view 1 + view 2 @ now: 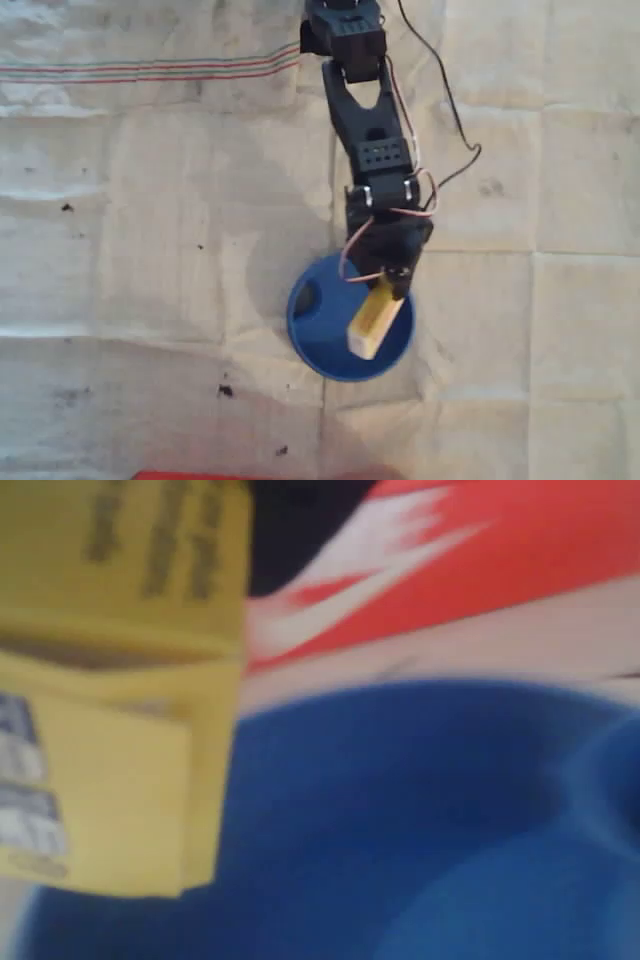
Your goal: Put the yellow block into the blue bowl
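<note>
In the overhead view my black arm reaches down from the top edge, and its gripper [393, 283] hangs over the far right part of the blue bowl [320, 330]. The gripper is shut on the upper end of the yellow block [373, 320]. The pale bar slants down and to the left above the bowl's right half. In the wrist view the yellow block [120, 700] fills the left side very close up, with dark marks on its faces. The blurred inside of the blue bowl [420, 820] lies below and to the right of it.
The table wears a creased white cloth [150, 250] with a striped band [150, 70] at the top left. A red thing [260, 475] lies at the bottom edge, and the red thing [500, 550] with white markings shows beyond the bowl. A black cable [450, 110] trails right of the arm.
</note>
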### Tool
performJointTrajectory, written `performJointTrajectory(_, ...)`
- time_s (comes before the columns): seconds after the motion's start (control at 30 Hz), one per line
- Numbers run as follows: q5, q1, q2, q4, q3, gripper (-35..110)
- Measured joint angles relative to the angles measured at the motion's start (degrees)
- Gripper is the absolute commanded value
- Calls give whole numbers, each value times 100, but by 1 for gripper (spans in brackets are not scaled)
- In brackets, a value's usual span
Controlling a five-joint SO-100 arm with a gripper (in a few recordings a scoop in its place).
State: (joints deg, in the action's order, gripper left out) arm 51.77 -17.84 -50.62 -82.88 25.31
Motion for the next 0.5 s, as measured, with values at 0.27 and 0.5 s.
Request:
performJointTrajectory(0.27,-703,220,176,0,0,1)
performJointTrajectory(0.5,-1213,290,501,0,-9,1)
